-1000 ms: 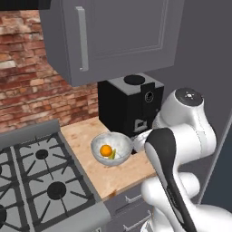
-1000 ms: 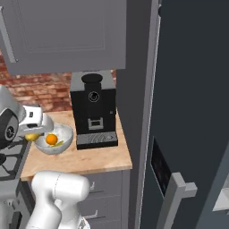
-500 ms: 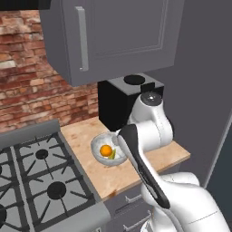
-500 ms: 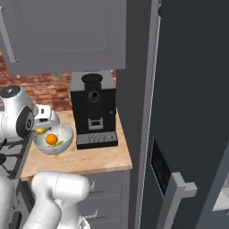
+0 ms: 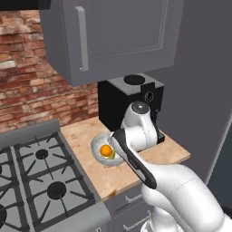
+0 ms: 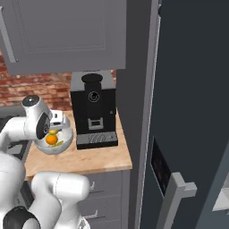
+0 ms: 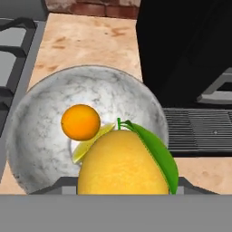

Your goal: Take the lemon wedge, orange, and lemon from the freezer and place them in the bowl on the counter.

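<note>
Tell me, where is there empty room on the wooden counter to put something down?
The counter has a bare strip along its front edge, ahead of the bowl and the coffee machine. In the hand view there is also a bare patch behind the bowl, toward the brick wall. The bowl is crowded: the orange and lemon wedge lie inside, and the lemon hangs above.

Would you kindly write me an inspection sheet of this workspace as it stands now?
Surface: wooden counter between stove and freezer.
Job's things: orange and lemon wedge lie in the bowl; lemon, with a green leaf, is held above the bowl.
Clutter: black coffee machine beside the bowl.
Gripper: gripper shut on lemon.
Cables: nothing seen.
Surroundings: brick wall, grey wall cupboard.
</note>
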